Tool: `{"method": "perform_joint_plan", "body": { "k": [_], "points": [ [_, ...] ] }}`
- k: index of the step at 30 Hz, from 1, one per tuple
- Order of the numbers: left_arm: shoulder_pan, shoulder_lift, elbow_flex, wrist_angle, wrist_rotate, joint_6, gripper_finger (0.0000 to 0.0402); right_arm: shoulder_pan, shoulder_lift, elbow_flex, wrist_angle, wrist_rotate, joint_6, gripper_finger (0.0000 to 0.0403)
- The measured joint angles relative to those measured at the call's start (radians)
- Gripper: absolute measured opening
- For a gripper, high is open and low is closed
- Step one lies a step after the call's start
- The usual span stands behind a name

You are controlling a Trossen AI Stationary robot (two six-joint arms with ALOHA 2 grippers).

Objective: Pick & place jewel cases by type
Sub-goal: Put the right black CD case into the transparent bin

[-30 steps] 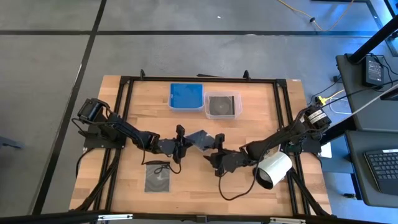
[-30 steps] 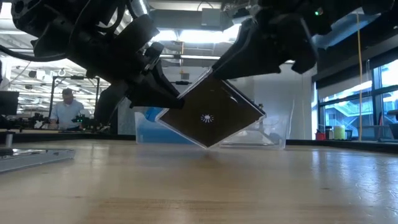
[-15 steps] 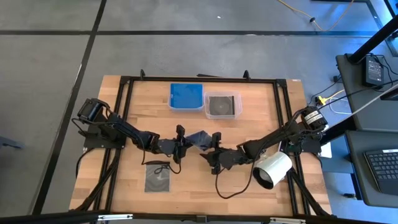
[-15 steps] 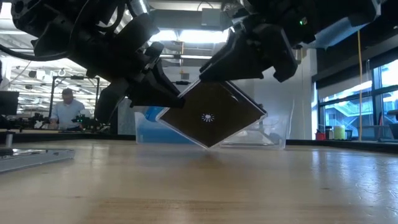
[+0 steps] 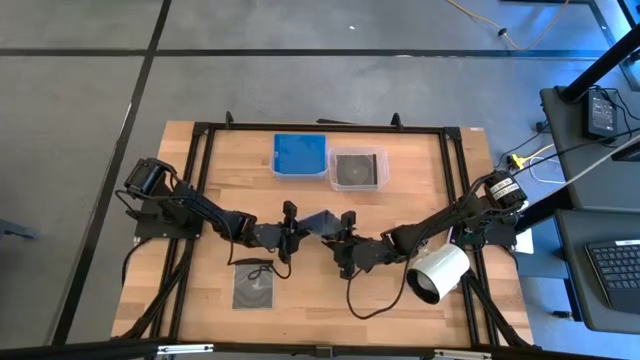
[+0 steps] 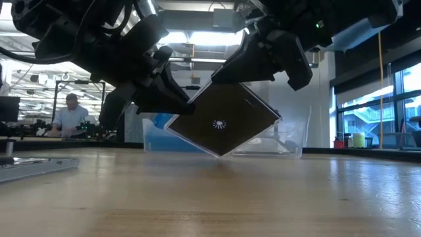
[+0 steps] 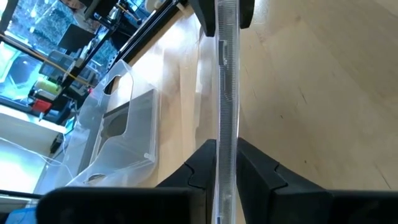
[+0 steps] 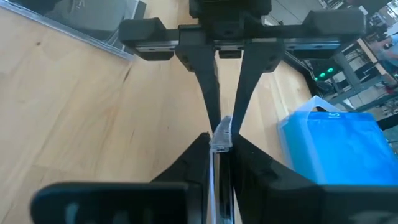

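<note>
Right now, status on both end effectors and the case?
Left end effector shut on dark jewel case. Right end effector shut on its opposite edge. Case tilted, clear of the table. Nothing in the way.

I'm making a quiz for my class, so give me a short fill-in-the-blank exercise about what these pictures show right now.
1. The left gripper and right gripper both grip one dark jewel case, holding it ____ the table.
2. The tub beside the clear tub holds ____ cases.
3. Another dark case lies ____ on the table.

Missing words: above; blue; flat
</note>
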Motion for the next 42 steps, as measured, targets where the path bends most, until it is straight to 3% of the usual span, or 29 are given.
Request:
{"method": "perform_joint_plan", "body": {
  "k": [36,42],
  "points": [
    [-0.004,-0.008,0.0,-0.007,0.065,-0.075,0.0074,0.012,-0.004,0.0,-0.062,0.026,-0.017,0.0052],
    [-0.005,-0.094,0.0,-0.049,0.168,-0.084,0.0074,0.04,-0.029,-0.002,-0.087,0.084,-0.035,0.0052]
  ]
}}
